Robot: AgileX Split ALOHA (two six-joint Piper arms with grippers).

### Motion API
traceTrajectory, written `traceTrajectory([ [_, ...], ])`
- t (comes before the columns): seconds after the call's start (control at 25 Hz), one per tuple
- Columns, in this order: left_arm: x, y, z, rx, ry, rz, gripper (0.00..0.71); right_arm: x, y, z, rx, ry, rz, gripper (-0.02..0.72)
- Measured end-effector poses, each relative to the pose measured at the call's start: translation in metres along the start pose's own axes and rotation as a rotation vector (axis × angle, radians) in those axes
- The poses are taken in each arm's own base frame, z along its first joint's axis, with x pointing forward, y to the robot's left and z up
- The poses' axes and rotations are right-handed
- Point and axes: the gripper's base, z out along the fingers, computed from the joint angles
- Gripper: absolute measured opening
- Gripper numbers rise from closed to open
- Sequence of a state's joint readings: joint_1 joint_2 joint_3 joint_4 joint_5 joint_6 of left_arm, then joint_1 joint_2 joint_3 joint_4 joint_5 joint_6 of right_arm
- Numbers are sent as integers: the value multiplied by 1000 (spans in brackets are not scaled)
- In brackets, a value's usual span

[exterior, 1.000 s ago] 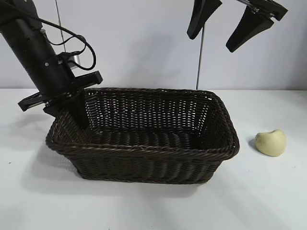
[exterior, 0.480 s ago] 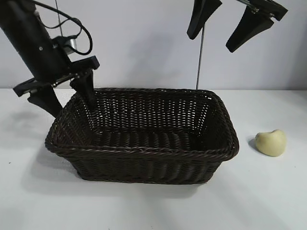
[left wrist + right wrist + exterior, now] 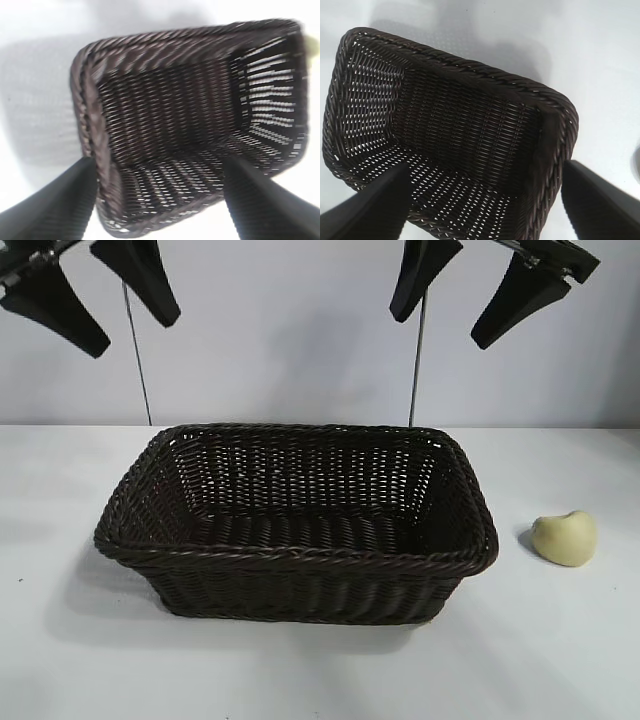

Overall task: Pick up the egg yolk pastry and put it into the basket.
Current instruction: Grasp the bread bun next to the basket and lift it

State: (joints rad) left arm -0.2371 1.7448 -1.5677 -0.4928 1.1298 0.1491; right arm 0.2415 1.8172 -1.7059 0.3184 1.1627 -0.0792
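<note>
**A:** So where's this one at? The left gripper (image 3: 92, 298) hangs high over the basket's left end with its fingers spread apart and nothing between them. The right gripper (image 3: 492, 290) is the same deal over the right end: splayed wide, holding nothing.

**B:** Yeah, I'd say the task hasn't really started. The wicker basket (image 3: 296, 558) sits mid-table, and both wrist views look straight down into it and show only bare weave. The egg yolk pastry (image 3: 565, 537) is sitting on the white table (image 3: 560, 650) to the right of the basket, near its right end but not touching it.

**A:** So the whole job's left: go down, grab, lift, carry over the rim, drop.

**B:** Pretty much. The right arm looks like the closer one, just my guess.

**A:** Which way does the pastry point?

**B:** It's a rounded lump, a little wider than tall, so the long axis runs roughly left to right in the exterior view, about in line with the basket's long side. There's a small dent along the top with the right shoulder poking up slightly. No real front otherwise.
</note>
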Motion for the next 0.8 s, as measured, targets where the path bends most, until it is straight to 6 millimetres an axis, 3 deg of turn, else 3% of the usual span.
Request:
traceTrajectory([
  [0.12,4,-6,2,48,-12,-26,519,0,0,0,0,0,0,591],
  [0.4,21,-10,36,92,-45,-106,519,0,0,0,0,2,0,591],
  [0.8,20,-9,38,95,-75,-121,519,0,0,0,0,2,0,591],
])
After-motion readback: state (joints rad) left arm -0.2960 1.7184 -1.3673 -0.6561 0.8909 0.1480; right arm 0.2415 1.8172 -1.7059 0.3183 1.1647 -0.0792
